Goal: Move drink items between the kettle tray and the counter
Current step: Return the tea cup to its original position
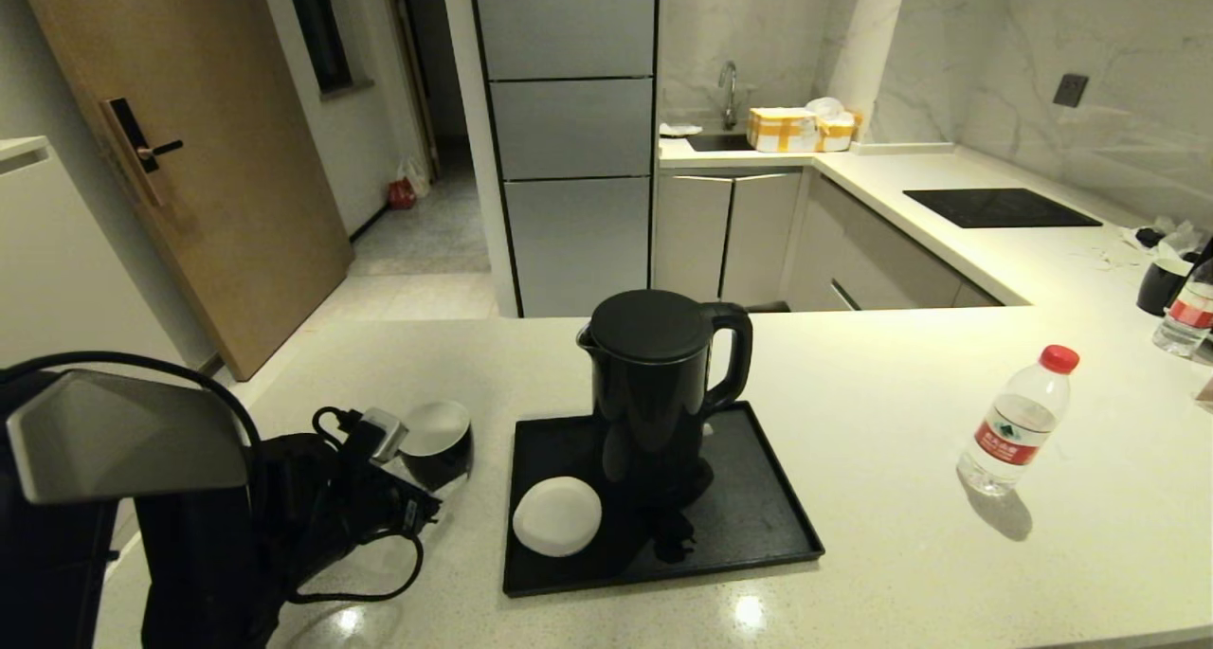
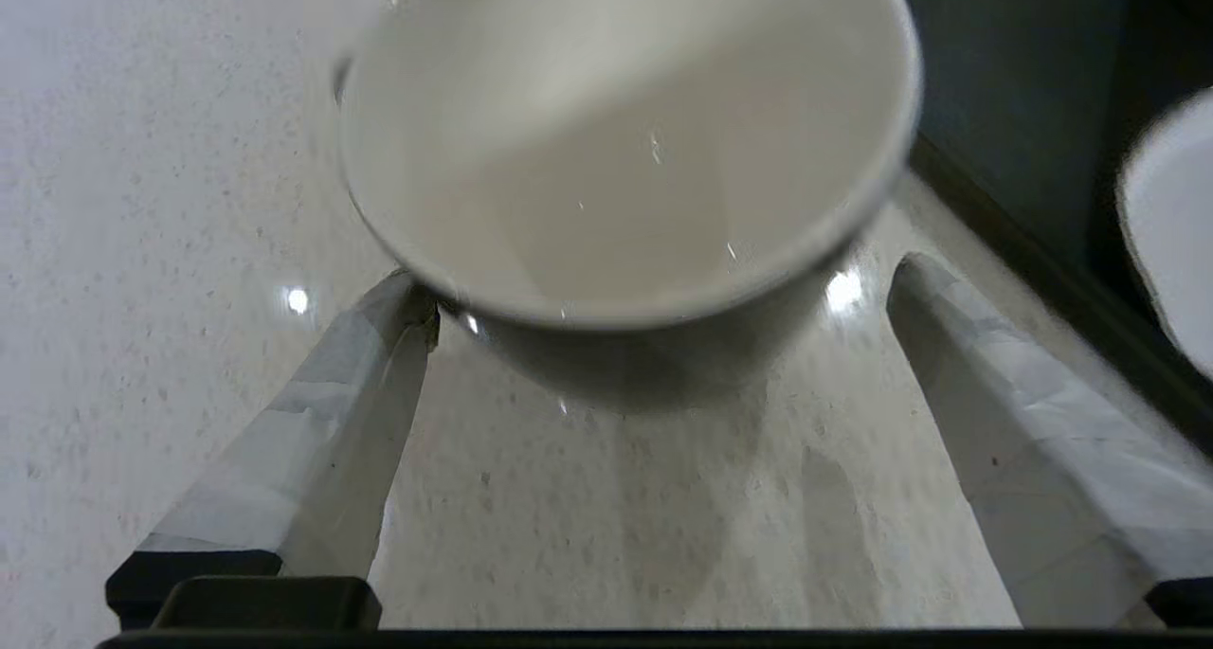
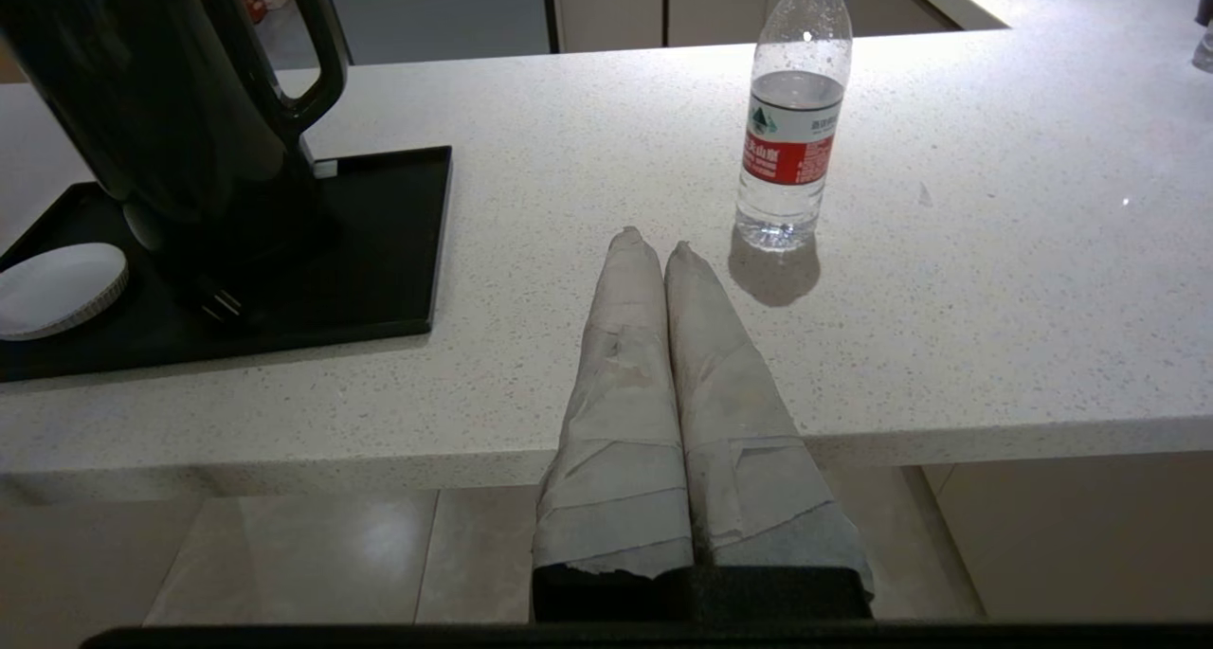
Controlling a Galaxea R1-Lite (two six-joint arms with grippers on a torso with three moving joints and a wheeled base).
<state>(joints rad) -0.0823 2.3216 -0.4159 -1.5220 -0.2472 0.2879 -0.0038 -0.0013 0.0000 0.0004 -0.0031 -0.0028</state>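
In my left wrist view the cup (image 2: 625, 156) is blurred and cut off at its far rim. The saucer (image 2: 1170, 232) is cut by the frame edge. In head view my left arm hides the cup's (image 1: 438, 441) near-left side.

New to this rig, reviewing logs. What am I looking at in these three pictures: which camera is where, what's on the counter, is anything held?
It is a two-armed robot. One picture comes from its head, looking down at the counter; the other two come from cameras behind each arm's fingers.

On the counter lies a black tray with a kettle and a white saucer on it. A water bottle stands to the tray's right, a small cup to its left.

The left gripper is open, its fingers on either side of the cup but not gripping it; the cup sits on the counter. The right gripper is shut and empty, parked at the counter's near edge.
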